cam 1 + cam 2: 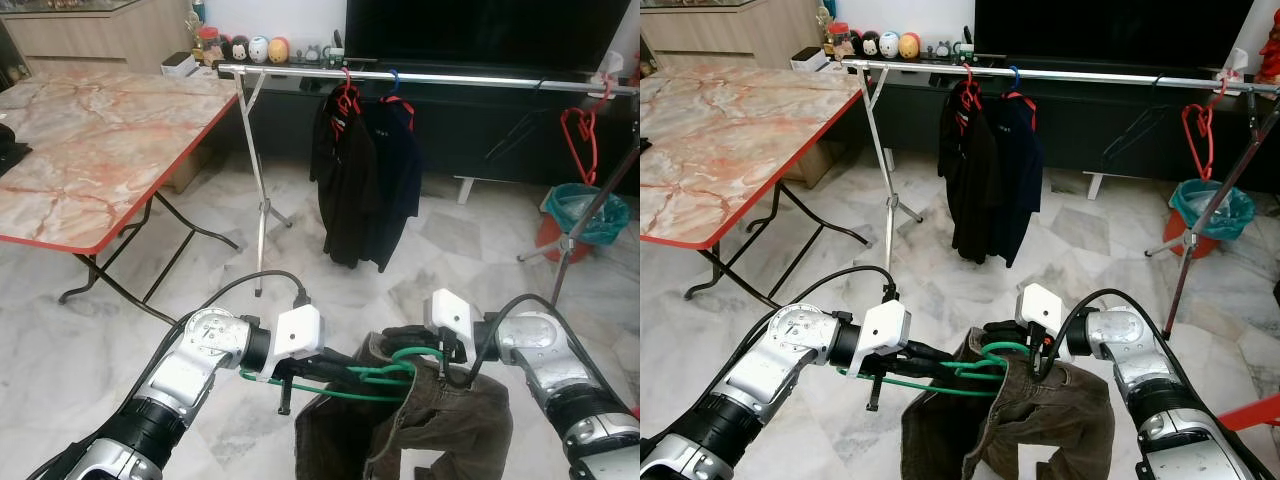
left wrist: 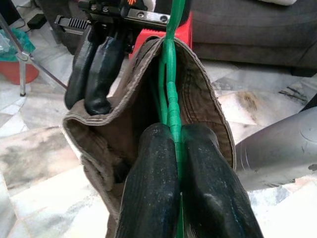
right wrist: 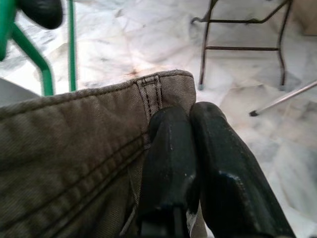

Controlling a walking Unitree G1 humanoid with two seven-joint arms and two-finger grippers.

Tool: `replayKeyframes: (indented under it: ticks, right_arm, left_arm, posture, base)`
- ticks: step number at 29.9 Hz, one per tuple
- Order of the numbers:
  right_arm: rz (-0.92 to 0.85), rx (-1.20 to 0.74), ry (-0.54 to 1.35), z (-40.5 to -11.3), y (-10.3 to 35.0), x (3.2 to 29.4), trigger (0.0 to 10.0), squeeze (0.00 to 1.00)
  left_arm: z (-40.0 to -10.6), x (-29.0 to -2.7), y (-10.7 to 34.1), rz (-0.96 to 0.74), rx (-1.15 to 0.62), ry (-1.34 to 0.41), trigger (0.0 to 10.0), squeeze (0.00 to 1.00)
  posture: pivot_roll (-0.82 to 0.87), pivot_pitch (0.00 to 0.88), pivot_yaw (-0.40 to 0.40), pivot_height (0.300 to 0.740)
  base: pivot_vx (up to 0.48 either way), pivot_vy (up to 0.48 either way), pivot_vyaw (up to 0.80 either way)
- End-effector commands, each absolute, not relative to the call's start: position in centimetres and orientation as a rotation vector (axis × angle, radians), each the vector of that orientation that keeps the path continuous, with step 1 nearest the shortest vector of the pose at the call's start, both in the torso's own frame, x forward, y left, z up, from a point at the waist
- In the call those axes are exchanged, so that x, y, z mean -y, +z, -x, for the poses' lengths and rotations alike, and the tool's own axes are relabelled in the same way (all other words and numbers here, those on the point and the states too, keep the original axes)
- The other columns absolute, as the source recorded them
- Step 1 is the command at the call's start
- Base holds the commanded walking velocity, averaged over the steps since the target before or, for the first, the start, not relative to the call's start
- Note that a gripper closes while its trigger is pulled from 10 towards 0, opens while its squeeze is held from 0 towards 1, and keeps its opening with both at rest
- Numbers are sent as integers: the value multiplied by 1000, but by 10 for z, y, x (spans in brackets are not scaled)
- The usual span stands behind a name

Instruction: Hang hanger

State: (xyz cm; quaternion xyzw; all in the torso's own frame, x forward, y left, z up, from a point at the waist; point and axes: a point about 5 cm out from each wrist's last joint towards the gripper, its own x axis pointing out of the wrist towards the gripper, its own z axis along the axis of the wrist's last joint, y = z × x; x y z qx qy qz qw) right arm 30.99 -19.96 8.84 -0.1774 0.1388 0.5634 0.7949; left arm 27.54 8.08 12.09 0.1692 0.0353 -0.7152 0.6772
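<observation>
Marble-tiled floor [image 1: 80, 340], silver clothes rail [image 1: 450, 78] across the upper frame with dark garments [image 1: 362, 180] hanging. Bottom centre: left gripper [image 2: 176, 163] clamped on green wire hanger [image 1: 350, 378] threaded into brown corduroy trousers [image 1: 440, 430]. Right gripper [image 3: 190, 134] pinches the trousers' waistband [image 3: 153, 89], fingers closed.

Left arm: silver, bent at the elbow, forearm reaching inward and forward; left gripper [image 2: 176, 163] with black fingers pressed together on a green hanger [image 1: 375, 375]; right arm: likewise bent inward; right gripper [image 3: 190, 148] clamped on the waistband of brown trousers [image 1: 440, 420].
</observation>
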Motion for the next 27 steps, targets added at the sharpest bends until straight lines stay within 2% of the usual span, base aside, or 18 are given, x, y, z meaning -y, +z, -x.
replayKeyframes:
  ticks: [1, 6, 7, 17, 21, 23, 24, 25, 27]
  right_arm:
    - [404, -165, 1131, -324, 109, 194, 10000, 0]
    - [423, -129, 1077, -331, 116, 194, 10000, 24]
    - [419, -132, 1077, -331, 116, 194, 10000, 1000]
    - [383, -185, 1186, -323, 107, 188, 10000, 1000]
    - [402, -162, 1144, -326, 110, 189, 10000, 1000]
    - [421, -124, 1040, -335, 118, 193, 10000, 1000]
    - [425, -111, 1011, -337, 121, 195, 10000, 859]
    - [430, -95, 975, -340, 126, 198, 10000, 0]
    - [443, -62, 912, -345, 138, 207, 10000, 0]
  left_arm:
    - [-272, -69, 139, -344, 38, -1650, 10000, 0]
    - [-271, -68, 138, -341, 35, -1656, 10000, 0]
    - [-271, -68, 138, -340, 35, -1656, 10000, 0]
    - [-269, -66, 139, -326, 35, -1664, 10000, 0]
    - [-269, -65, 140, -308, 42, -1662, 10000, 0]
    - [-269, -64, 140, -307, 41, -1665, 10000, 0]
    - [-268, -64, 140, -304, 41, -1667, 10000, 0]
    - [-268, -64, 140, -302, 41, -1667, 10000, 0]
    - [-268, -63, 139, -299, 39, -1669, 10000, 0]
  posture:
    - [72, 0, -16, 740]
    - [73, 0, -17, 740]
    - [73, 0, -17, 740]
    - [74, 0, -20, 740]
    - [74, 0, -20, 740]
    - [70, 0, -20, 740]
    - [70, 0, -20, 740]
    - [68, 0, -21, 740]
    - [68, 0, -21, 740]
  base:
    - [0, 0, 0]
    - [0, 0, 0]
    - [0, 0, 0]
    - [0, 0, 0]
    - [0, 0, 0]
    - [0, 0, 0]
    - [0, 0, 0]
    - [0, 0, 0]
    - [0, 0, 0]
